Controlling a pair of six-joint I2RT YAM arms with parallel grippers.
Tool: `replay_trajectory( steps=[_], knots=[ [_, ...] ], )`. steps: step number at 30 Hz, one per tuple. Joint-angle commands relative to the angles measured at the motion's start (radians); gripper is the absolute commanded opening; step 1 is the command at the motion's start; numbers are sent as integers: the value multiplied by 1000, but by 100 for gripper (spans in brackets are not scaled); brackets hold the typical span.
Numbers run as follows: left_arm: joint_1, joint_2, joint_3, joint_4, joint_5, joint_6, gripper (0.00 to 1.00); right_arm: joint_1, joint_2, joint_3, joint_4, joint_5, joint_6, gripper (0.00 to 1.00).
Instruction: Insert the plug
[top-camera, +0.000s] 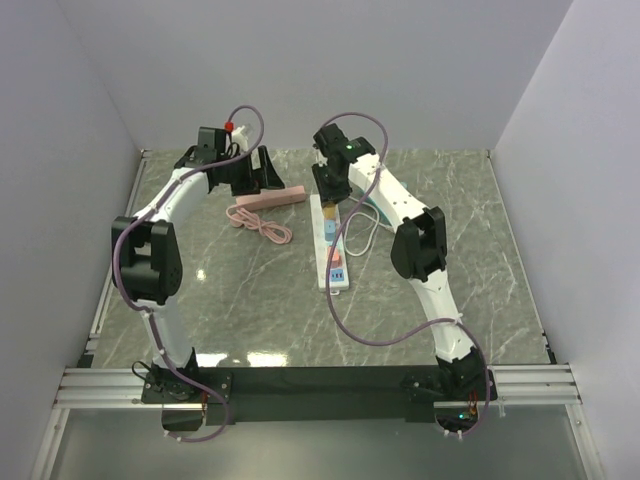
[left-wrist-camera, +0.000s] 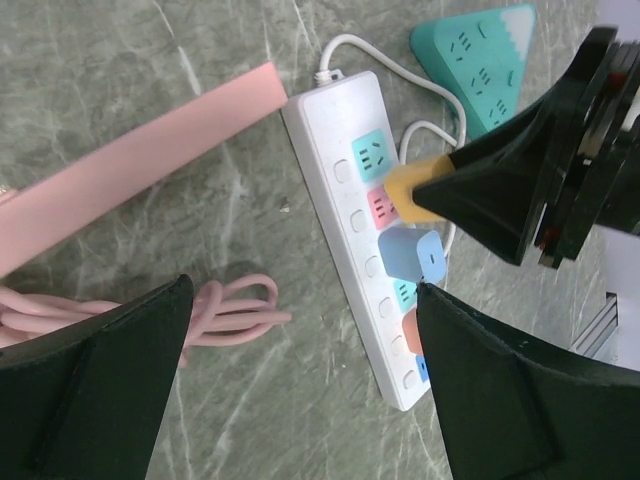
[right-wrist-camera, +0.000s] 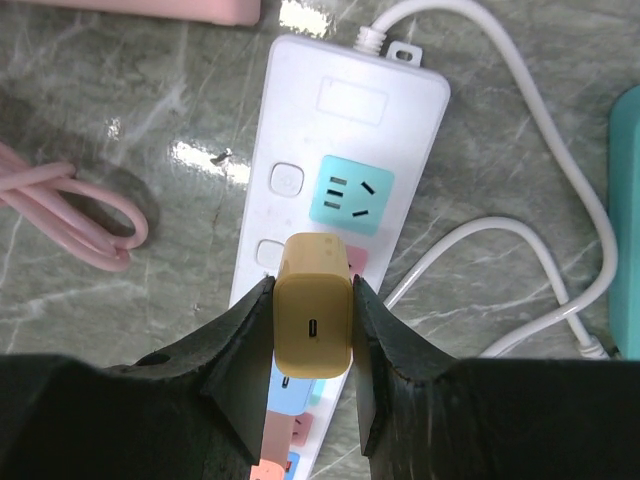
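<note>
yellow plug (right-wrist-camera: 313, 325), clamped in right gripper (right-wrist-camera: 312, 300), meets pink socket (left-wrist-camera: 380, 207) on white power strip (right-wrist-camera: 345, 110); we judge seating unfinished; left gripper (left-wrist-camera: 302, 290) jaws apart.

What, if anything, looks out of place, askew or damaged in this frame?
Nothing stands out. The right hand grips the yellow plug squarely over the white power strip, which lies flat with no visible damage. The pink cable is loosely coiled beside it, clear of the sockets.
</note>
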Motion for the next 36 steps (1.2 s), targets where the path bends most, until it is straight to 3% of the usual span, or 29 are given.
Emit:
replay_trajectory(
  steps=[1,16,26,29,31,34,36],
  knots=[
    [23,9,70,1,15,-8,100,-2,4,49,-17,5,-13,0],
    [43,97,190,-74,43,-22,100,-2,39,82,-72,5,5,0],
    [42,29,18,81,98,-91,99,10,63,118,-120,21,33,0],
    [42,44,19,110,126,-91,99,3,-2,51,-21,24,89,0],
    [42,46,28,112,123,-74,99,-22,-83,-41,135,10,140,0],
    [42,60,53,95,126,-59,99,-79,-122,-52,222,-59,211,0],
    [42,64,59,96,132,-66,99,-105,-154,-52,254,-107,170,0]
  ],
)
